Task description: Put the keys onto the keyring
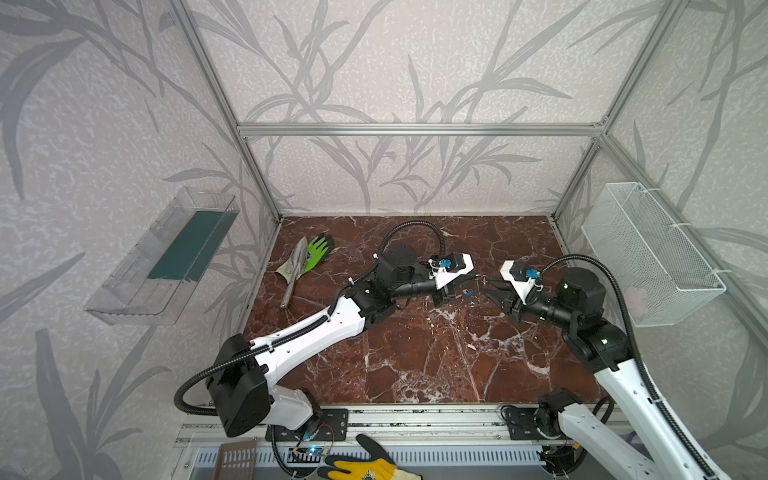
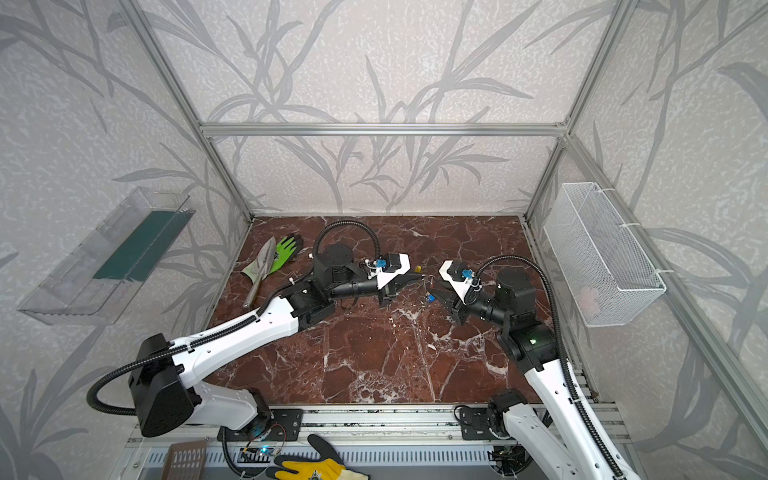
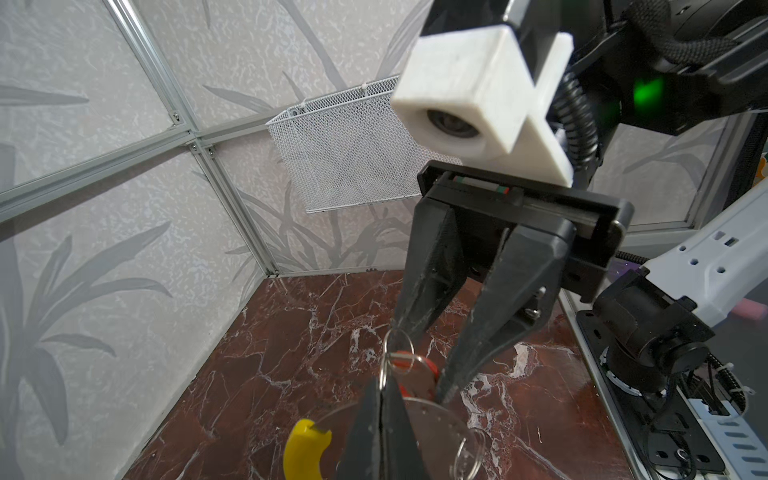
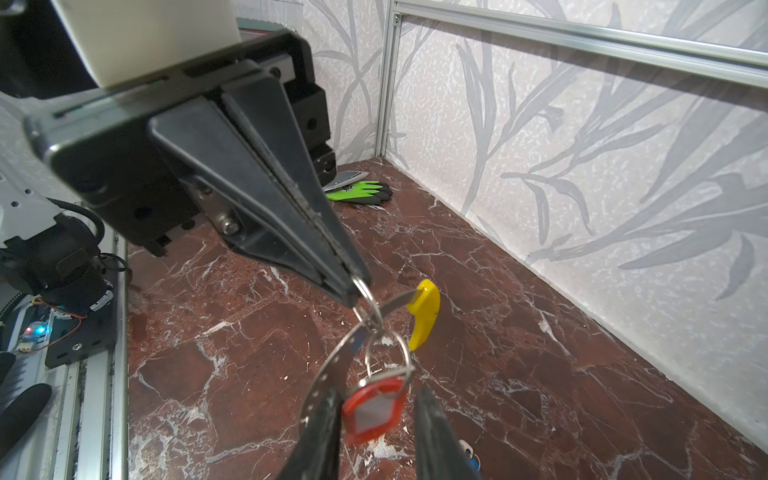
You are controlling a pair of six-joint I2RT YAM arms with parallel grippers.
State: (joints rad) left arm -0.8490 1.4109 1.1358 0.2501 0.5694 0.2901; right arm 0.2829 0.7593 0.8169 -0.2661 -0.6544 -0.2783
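My left gripper is shut on the keyring, a thin grey dotted hoop with a yellow arc, and holds it above the table. A red-tagged key hangs by its small split ring at the hoop. My right gripper faces the left one, its fingers apart on either side of the red tag, one finger close against it. The blue-tagged key lies on the marble below the two grippers.
A green glove and a metal trowel lie at the back left. A white wire basket hangs on the right wall and a clear shelf on the left wall. A yellow glove lies past the front rail.
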